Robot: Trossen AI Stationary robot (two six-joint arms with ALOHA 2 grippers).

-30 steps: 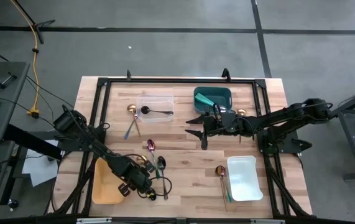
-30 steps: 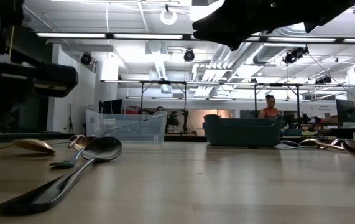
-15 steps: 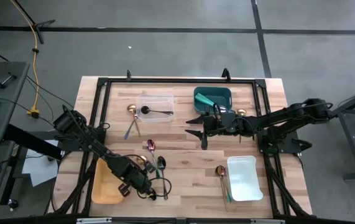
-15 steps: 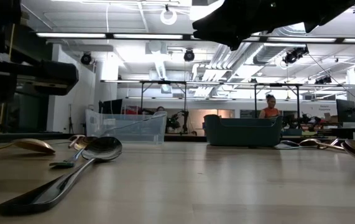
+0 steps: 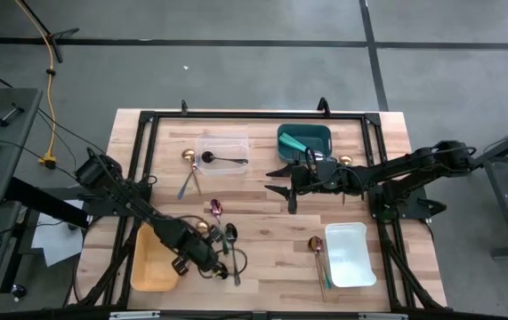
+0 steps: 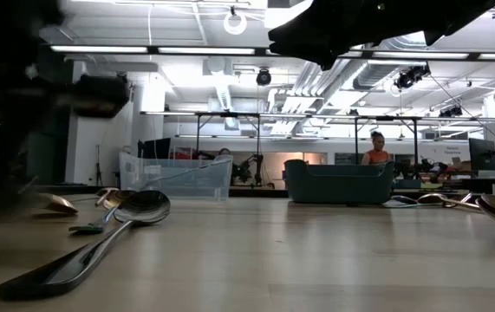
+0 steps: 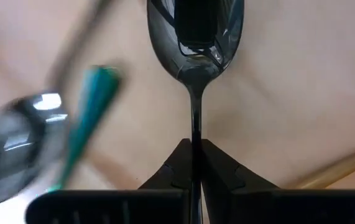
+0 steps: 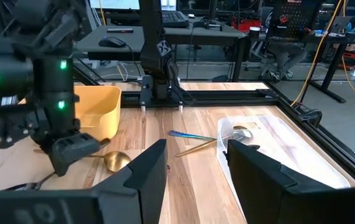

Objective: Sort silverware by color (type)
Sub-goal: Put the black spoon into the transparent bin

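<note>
The left hand (image 7: 193, 163) is clenching the thin stem of a glossy black spoon (image 7: 194, 43), its two dark wedge-shaped fingers (image 7: 172, 168) pressing together on the handle just below the mirror-smooth bowl. In the high view this left hand (image 5: 211, 262) is sitting near the front edge of the pale wood-plank surface (image 5: 271, 240), just beside the rounded yellow container (image 5: 152, 262). A teal-handled utensil (image 7: 93, 102) and a silver head beside it are showing blurred in the left wrist view.

The right hand (image 5: 282, 180) is hanging with its fingers spread, grasping nothing, over the middle of the surface near the teal container (image 5: 304, 139). A clear container (image 5: 221, 153) is holding another black spoon (image 5: 222, 160), and a white container (image 5: 350, 255) is standing toward the front right with cutlery just to its left.

In the low view the left arm is showing only as a dark smear at the picture's edge, hiding the cutlery behind it.
</note>
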